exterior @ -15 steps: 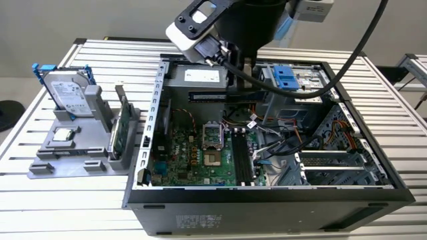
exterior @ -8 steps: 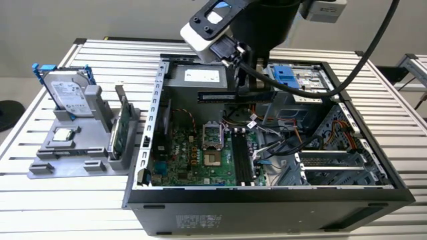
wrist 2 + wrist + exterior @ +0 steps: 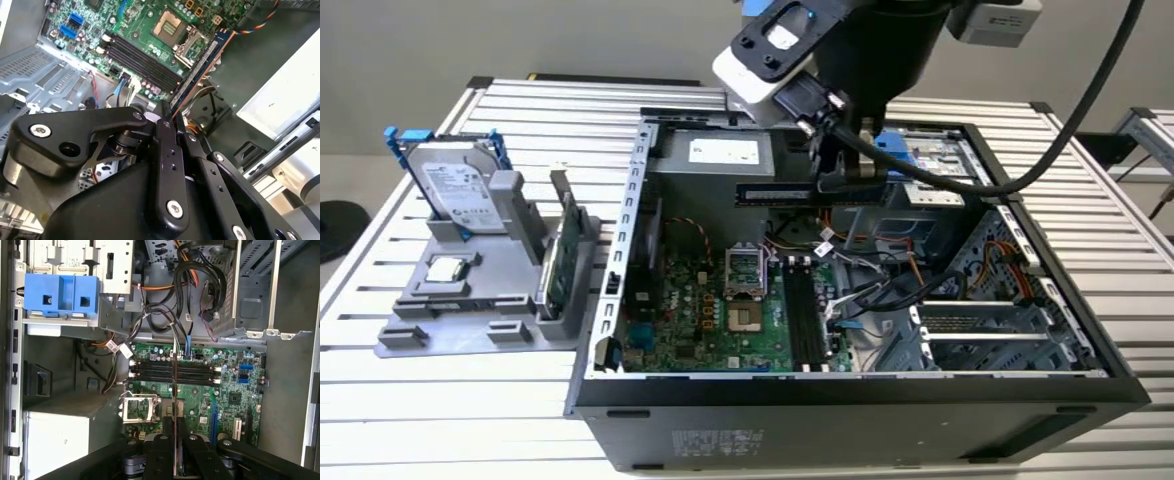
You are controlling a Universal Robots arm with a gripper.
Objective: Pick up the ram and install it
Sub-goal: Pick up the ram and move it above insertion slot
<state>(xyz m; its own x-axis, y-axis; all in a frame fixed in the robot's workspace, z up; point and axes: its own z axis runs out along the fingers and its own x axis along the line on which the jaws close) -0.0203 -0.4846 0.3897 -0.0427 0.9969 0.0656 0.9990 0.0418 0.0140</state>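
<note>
My gripper (image 3: 843,178) is shut on the ram (image 3: 790,194), a long narrow circuit-board stick held level and edge-down above the open computer case (image 3: 854,400). It hangs over the back part of the green motherboard (image 3: 707,320), clear of it. The black memory slots (image 3: 803,315) lie lower, toward the front of the case. In the second wrist view the ram (image 3: 202,65) sticks out from between the black fingers (image 3: 162,132), above the slots (image 3: 142,60). In the first wrist view the ram (image 3: 174,405) shows edge-on, crossing the slots (image 3: 200,371), with the gripper (image 3: 175,440) behind it.
On the exterior view's left, a grey fixture (image 3: 414,335) carries a silver hard drive in a blue frame (image 3: 451,185), a square processor chip (image 3: 447,268) and an upright green board (image 3: 560,255). Inside the case are the processor socket (image 3: 743,270), loose cables (image 3: 185,285) and a blue drive bracket (image 3: 60,295).
</note>
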